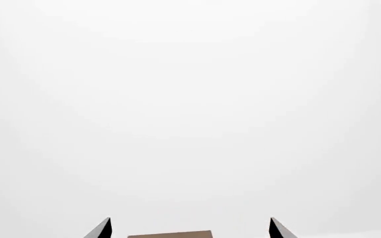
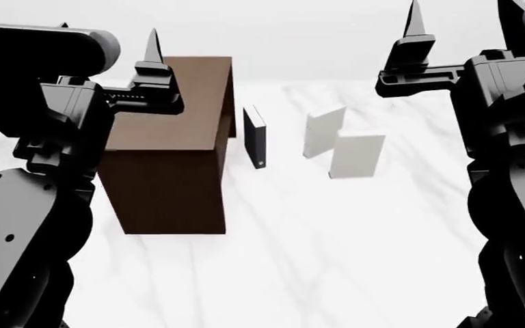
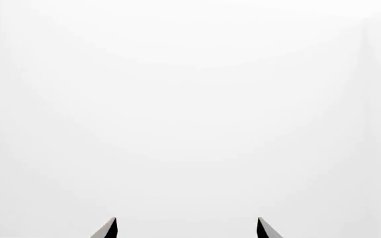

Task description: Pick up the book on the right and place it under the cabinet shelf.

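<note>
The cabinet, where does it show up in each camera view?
Head view: the cabinet stands left of centre, beside the black book.
Left wrist view: only a brown strip at the frame edge, between the left gripper's tips.
Right wrist view: not in it.
Shared landmark: the cabinet's brown top.

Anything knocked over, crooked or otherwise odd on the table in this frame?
Nothing stands out. The black book, cream book and the book stand upright and apart beside the cabinet. Both claws, left and right, are open and empty.

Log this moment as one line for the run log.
book upright, untouched | cabinet left | left end effector open | right end effector open
</note>
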Tool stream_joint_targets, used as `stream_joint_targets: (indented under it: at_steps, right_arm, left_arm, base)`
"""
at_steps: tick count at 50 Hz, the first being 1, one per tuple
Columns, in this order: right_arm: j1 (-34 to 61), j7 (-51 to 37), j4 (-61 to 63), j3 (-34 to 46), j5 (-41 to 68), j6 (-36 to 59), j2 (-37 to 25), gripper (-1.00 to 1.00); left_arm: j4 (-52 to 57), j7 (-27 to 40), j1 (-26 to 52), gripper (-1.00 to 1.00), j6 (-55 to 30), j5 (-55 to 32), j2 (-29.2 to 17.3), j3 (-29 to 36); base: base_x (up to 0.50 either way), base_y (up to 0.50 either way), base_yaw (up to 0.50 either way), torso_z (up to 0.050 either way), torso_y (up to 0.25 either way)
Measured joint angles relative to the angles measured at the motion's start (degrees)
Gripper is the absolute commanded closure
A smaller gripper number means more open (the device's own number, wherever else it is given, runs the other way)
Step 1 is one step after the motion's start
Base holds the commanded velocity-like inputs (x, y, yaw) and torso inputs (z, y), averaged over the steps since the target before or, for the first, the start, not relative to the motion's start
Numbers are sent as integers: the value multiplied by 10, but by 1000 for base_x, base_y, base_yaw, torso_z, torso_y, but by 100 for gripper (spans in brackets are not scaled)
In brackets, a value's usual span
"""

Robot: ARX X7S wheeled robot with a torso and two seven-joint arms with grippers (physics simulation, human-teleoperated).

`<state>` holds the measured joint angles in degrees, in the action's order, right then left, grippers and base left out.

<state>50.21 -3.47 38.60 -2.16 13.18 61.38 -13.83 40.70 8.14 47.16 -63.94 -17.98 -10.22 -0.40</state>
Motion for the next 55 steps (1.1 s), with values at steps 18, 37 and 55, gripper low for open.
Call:
stream_joint_targets:
  at_steps: [18, 37, 55]
  right_arm:
    - [-1, -2, 5, 4, 6, 2, -3, -100]
    - [-2, -6, 10, 4, 14, 6, -4, -100]
    - [7, -11, 18, 6, 22, 18, -4, -100]
  left_arm:
    - [7, 5, 1, -100, -5, -9, -5, -5]
    - [14, 12, 8, -100, -14, -19, -9, -8]
    - [22, 16, 13, -100, -22, -29, -13, -14]
  base:
    - [232, -13, 0, 0, 1]
    - [220, 0, 0, 0, 1]
    - [184, -21, 0, 0, 1]
